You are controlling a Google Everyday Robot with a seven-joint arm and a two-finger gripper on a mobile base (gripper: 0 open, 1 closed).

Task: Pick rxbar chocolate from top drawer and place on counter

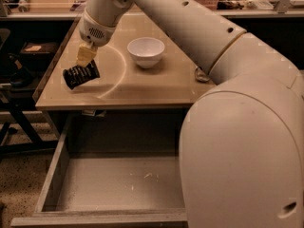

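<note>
My gripper (84, 61) reaches down from the upper left over the left part of the beige counter (142, 87). It is shut on the rxbar chocolate (80, 75), a dark wrapped bar with pale stripes, which hangs tilted just above the counter near its left edge. The top drawer (118, 182) stands pulled open below the counter's front edge; its grey floor shows only a few pale specks. My arm hides the drawer's right part.
A white bowl (146, 51) stands on the counter behind the bar. A crumpled silvery can (201, 75) lies at the counter's right, partly behind my arm. Dark shelving and chair legs (19, 122) stand to the left of the counter.
</note>
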